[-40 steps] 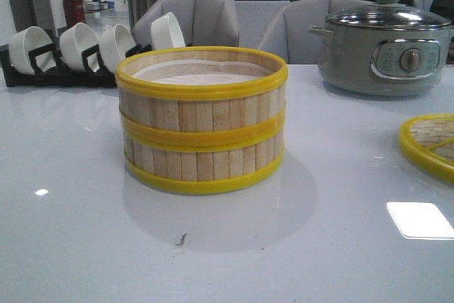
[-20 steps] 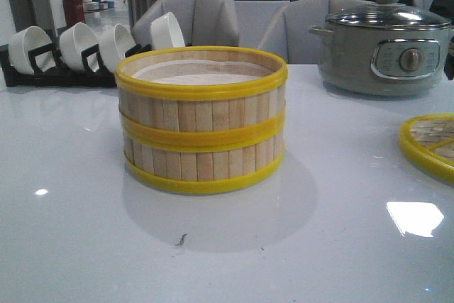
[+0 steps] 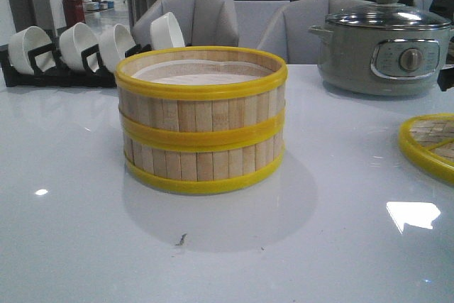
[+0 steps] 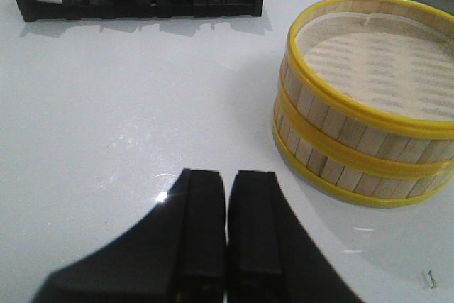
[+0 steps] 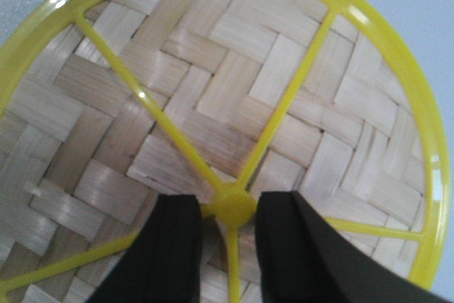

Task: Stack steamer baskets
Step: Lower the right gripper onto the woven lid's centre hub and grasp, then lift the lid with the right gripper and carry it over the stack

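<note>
Two steamer baskets (image 3: 201, 120) sit stacked mid-table, unmoved over the last second. Left gripper (image 4: 227, 196) pressed together, empty; right gripper (image 5: 228, 225) spread astride the lid (image 5: 213, 125) knob at three o'clock: stacking looks done.

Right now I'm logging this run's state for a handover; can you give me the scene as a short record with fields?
steamer baskets: two, stacked one on the other, upright on the white table, no lid on
lid: flat on the table to the right of the stack, apart from it
left pincer: fingers closed together, empty, over bare table beside the stack
right pincer: directly over the lid, fingers either side of its centre knob; grip not certain
background: bowl rack far left, electric pot far right
</note>
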You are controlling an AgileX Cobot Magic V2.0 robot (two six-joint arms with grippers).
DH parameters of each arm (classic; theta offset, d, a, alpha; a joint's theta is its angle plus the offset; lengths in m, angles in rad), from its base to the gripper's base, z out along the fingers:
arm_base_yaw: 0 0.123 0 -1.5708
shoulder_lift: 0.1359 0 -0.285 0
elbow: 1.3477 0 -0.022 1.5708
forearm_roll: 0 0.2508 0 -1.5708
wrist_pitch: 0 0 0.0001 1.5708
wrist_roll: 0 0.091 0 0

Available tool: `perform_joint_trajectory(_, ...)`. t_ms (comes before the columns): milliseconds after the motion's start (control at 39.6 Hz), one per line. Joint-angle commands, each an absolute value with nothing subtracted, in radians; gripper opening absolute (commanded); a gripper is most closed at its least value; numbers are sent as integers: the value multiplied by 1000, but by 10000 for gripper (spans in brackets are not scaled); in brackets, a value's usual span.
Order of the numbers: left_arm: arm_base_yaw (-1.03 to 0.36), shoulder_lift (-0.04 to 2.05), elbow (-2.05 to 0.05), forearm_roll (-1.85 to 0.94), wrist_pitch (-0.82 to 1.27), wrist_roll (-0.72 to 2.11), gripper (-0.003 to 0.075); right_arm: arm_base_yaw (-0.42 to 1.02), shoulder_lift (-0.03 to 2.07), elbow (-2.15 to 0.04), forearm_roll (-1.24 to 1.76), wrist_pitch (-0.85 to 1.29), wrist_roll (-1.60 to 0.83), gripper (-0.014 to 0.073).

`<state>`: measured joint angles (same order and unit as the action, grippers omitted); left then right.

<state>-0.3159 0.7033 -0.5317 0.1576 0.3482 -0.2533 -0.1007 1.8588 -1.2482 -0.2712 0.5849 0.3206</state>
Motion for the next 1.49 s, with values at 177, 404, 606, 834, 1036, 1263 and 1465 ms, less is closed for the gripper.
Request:
perform_joint_trajectory(177,-313,706,-561,162,261,-262,94,-108,1812,-1280,-285,523,315,319)
perform_joint_trajectory(404,-313,706,-561,162,261,-262,94,-108,1812,-1280,-285,509,315,319)
perform_joint_trajectory(606,-313,706,-561,162,261,-262,94,-108,1812,-1280,-285,501,315,319)
perform_joint_trajectory(834,-313,706,-561,162,261,-262,94,-109,1813,-1280,-285,500,315,319)
perform_joint_trajectory(1036,-313,706,-561,162,261,-262,94,-109,1813,-1280,-285,501,315,198)
perform_joint_trajectory(1263,-313,706,-561,162,261,-262,94,-109,1813,-1280,-285,503,315,35)
perform_joint_trajectory(1465,-313,706,-561,162,261,-262,94,-100,1797,-1280,-285,508,315,36)
